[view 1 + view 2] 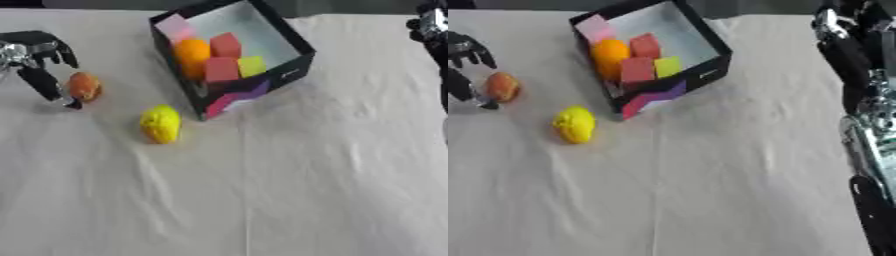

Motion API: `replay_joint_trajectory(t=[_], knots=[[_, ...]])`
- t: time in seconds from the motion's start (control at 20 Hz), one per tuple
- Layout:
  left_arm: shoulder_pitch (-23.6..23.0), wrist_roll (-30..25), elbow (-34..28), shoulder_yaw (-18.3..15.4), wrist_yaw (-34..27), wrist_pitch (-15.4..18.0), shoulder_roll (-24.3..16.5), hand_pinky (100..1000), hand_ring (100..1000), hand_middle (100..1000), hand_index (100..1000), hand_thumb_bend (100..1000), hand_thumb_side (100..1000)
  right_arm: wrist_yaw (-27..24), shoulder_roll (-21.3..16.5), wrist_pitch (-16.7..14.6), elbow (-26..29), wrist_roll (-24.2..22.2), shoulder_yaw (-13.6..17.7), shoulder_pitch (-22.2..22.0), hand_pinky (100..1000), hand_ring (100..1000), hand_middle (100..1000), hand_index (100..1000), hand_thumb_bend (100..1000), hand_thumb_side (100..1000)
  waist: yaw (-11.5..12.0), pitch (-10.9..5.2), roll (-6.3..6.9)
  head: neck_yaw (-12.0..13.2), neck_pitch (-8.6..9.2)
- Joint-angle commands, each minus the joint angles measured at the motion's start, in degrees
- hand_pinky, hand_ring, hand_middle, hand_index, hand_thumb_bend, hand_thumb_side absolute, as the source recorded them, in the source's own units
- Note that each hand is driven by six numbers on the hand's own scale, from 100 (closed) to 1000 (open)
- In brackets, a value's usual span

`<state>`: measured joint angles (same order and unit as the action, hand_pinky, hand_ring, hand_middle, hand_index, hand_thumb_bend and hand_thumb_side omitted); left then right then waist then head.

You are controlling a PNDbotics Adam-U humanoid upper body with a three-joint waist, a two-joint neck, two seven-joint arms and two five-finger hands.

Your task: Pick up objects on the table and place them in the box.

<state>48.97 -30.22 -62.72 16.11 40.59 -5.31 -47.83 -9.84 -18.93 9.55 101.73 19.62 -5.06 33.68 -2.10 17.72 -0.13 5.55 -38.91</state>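
A black box (pixel 297 62) with a pale inside stands at the top centre. It holds an orange ball (pixel 192 52), two red blocks (pixel 222 69), a yellow-green block (pixel 252 66) and a pink block (pixel 174 25). On the white cloth lie a yellow lemon-like fruit (pixel 161 124) and, further left, an orange-brown rounded fruit (pixel 85 86). My left hand (pixel 33 52) hovers at the far left, open, with one long finger reaching down along the left side of the orange-brown fruit. My right hand (pixel 835 26) is raised at the top right, away from the objects.
The white wrinkled cloth (pixel 262 190) covers the table, stretching wide in front of the box. My right arm (pixel 868 150) runs down the right edge of the right eye view.
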Motion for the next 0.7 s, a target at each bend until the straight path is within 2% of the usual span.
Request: replay_joint_trajectory(t=[0.05,0.35,0.7], knots=[[1.52,2.31,0.55,-0.84,0.46,-0.42,-0.63,695,775,719,738,608,283,0.29,-0.49,0.00,1.16,-0.19,0.01,0.59,784,705,674,797,100,366,-0.04,-0.91,0.20,0.19,0.28],[2.31,3.95,2.52,-0.91,0.05,-1.20,0.83,693,775,719,736,594,304,0.35,-0.32,0.00,1.12,-0.33,-0.09,0.80,784,705,674,797,100,367,-0.18,-0.72,0.23,0.38,0.32],[3.02,2.43,4.38,-0.87,2.18,-0.66,2.08,672,760,703,678,519,233,0.23,-0.32,-0.05,1.19,-0.25,-0.03,0.77,784,706,674,797,100,371,-0.25,-0.72,0.20,0.58,0.19]])
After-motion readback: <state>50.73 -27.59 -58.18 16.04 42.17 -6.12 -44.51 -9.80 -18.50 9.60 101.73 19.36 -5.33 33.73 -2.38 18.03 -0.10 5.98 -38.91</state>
